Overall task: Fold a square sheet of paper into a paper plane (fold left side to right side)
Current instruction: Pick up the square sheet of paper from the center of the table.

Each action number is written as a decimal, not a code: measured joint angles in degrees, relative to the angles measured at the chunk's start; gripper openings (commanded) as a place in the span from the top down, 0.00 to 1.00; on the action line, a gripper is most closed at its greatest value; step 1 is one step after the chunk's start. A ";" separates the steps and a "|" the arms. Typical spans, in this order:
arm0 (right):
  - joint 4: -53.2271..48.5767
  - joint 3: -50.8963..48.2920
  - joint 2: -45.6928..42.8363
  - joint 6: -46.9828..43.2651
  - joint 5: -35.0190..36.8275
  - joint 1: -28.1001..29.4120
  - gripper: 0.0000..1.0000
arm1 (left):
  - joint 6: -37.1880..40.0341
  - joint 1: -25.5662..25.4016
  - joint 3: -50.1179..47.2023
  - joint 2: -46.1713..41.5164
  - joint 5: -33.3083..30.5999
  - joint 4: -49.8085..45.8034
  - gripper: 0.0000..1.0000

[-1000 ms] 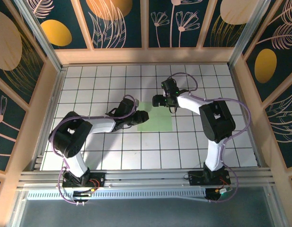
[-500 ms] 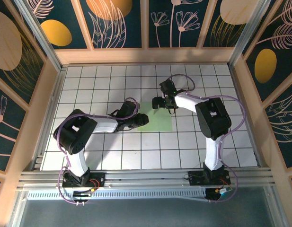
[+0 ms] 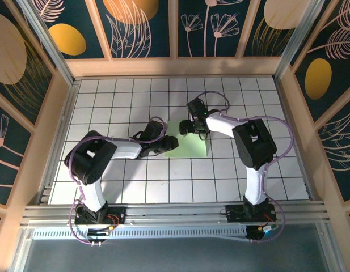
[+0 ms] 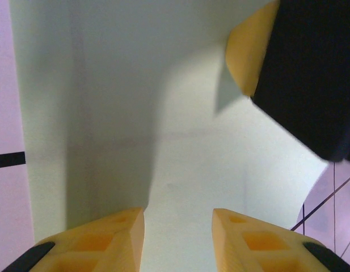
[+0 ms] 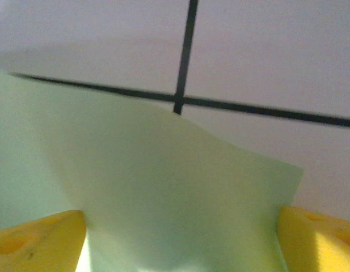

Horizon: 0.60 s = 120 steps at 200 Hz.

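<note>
Paper (image 3: pixel 192 147) on tiles (image 3: pixel 118 102); left jaws part-open above it, right jaws wide, straddling its edge.

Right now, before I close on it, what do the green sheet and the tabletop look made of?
Green sheet: thin matte paper, most likely; its edge curves in a soft wave and it shows no glare. Tabletop: hard, flat white surface with dark grid lines, perhaps laminate or tile; the look leaves that open.
</note>
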 measured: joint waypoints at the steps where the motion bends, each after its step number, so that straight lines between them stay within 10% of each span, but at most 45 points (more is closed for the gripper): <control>1: 0.00 0.00 0.00 0.00 0.00 0.00 0.17 | -0.02 0.00 0.00 0.00 0.00 0.02 0.63; 120: -4.61 0.00 -0.63 0.02 -3.96 1.77 0.57 | -0.74 0.00 -0.24 -0.15 -0.81 1.40 0.57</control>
